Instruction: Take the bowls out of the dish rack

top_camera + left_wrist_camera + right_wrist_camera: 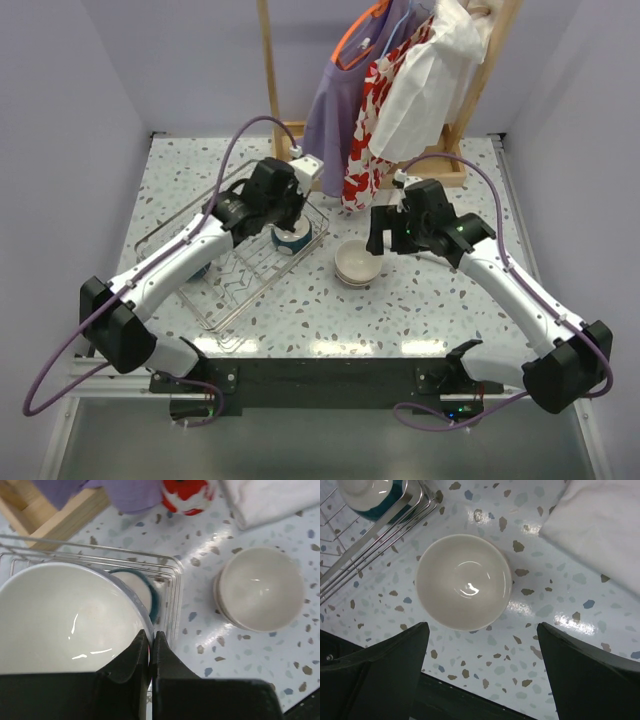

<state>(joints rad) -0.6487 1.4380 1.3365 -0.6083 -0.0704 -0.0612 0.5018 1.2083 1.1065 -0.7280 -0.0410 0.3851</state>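
Finds the left claw (150,642) clamped on the near rim of a white bowl (65,615), fingers almost meeting with only the bowl's thin wall between them. Holds that bowl over the far right corner of the dish rack (225,275), with the left arm (170,265) stretched diagonally across the wire basket. Directly below, inside the same corner, sees a teal-banded bowl (145,592) sitting upside down, largely covered in the left wrist view by the held one. Cannot tell contact between the held bowl and the one beneath it. Outside the rack, near that same corner, locates a nested stack of pale bowls (463,581) standing upright on the speckled tabletop (555,610), openings up and glossy insides catching the light. Has the right claw (482,630) hanging above that stack, fingers spread wide apart and empty, one to each side of it and touching nothing. Farther back, at the far edge of the tabletop, notes a wooden clothes stand (268,70) draped with a purple garment (335,110), a red-and-white garment (370,115) and a white cloth (600,525), another lying on the tabletop close to the stack's right side.
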